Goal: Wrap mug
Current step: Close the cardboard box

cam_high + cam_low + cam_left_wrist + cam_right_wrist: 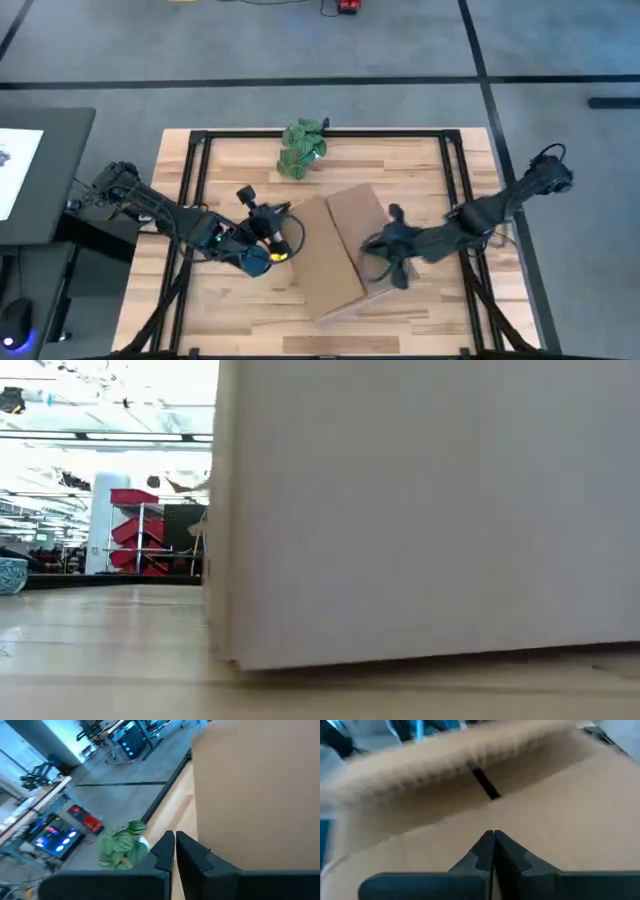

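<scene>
- At the left edge of the brown cardboard box, my left gripper (174, 840) has its two fingers pressed together with no gap. I see nothing held between them, and the box rises just beside them.
- I judge that this gripper stays close to the edge so that it can push or steady that side while the other side is handled.
- Just beside my left wrist, on the side away from the box, lies a small teal thing (258, 262). I take it for the mug, but I cannot tell this surely. If so, it is outside the box and not yet wrapped.
- My right gripper (493, 839) is at the right side of the box, also with the fingers fully together. The brown surface fills most of the view ahead of it. I cannot tell whether an edge of the box is pinched between the fingers.
- The box's two top flaps meet along its middle, and in the low view one part stands like a wall on the table (230, 320). I judge that it is the side of the standing box.
- A leafy green plant stands near the far edge of the table, apart from the box and from both grippers. It plays no part at this moment.
</scene>
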You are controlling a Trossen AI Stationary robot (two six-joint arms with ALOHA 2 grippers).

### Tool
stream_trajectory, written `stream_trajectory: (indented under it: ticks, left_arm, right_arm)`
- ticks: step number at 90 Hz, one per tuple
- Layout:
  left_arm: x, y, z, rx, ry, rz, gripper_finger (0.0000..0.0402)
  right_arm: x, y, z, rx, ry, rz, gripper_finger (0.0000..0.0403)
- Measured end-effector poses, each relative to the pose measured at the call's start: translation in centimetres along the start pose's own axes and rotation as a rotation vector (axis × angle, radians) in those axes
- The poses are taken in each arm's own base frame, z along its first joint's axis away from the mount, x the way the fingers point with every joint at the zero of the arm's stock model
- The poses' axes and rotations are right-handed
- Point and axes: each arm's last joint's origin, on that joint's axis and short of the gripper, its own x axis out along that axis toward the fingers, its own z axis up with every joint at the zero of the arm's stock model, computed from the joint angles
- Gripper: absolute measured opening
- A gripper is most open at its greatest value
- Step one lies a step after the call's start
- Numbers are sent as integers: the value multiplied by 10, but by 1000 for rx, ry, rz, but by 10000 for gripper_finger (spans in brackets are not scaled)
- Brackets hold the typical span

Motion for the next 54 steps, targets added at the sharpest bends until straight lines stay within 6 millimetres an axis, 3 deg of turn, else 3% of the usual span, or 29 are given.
stream_trajectory:
  ticks: [14, 24, 34, 46, 54]
  left_arm:
    - [18, 10, 2, 93, 44, 29, 0]
    - [28, 19, 4, 177, 61, 70, 0]
    - [32, 28, 7, 226, 73, 55, 0]
    - [36, 38, 0, 325, 130, -100, 0]
    - [39, 38, 2, 288, 131, -166, 0]
  right_arm:
    - [27, -2, -2, -43, 19, -48, 0]
    - [33, -6, 0, -66, 15, -62, 0]
    - [23, -10, 4, -76, -13, -66, 0]
    - [0, -11, 8, -110, -65, -87, 0]
    - [-12, -9, 13, -141, -116, -75, 0]
